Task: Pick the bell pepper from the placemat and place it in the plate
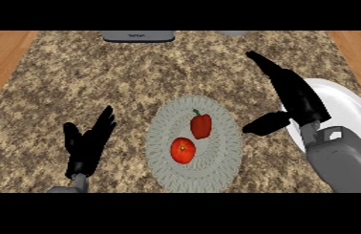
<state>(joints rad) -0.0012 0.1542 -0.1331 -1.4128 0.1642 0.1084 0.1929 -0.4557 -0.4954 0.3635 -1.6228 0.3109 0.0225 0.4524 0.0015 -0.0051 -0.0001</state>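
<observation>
A red bell pepper [201, 125] with a green stem lies on the round grey woven placemat [164, 132] at the centre of the counter. A red round fruit [183, 150] sits just below-left of it on the same mat. The white plate [342, 106] is at the right edge, partly hidden by my right forearm. My right hand [291, 92] hovers open to the right of the mat, fingers stretched toward the far side and thumb pointing left at the pepper, apart from it. At the lower left my left hand [86, 144] rests open, fingers up.
A grey appliance [137, 36] stands at the counter's far edge, with another pale object [233, 33] to its right. Wooden floor shows past the speckled counter's left and right ends.
</observation>
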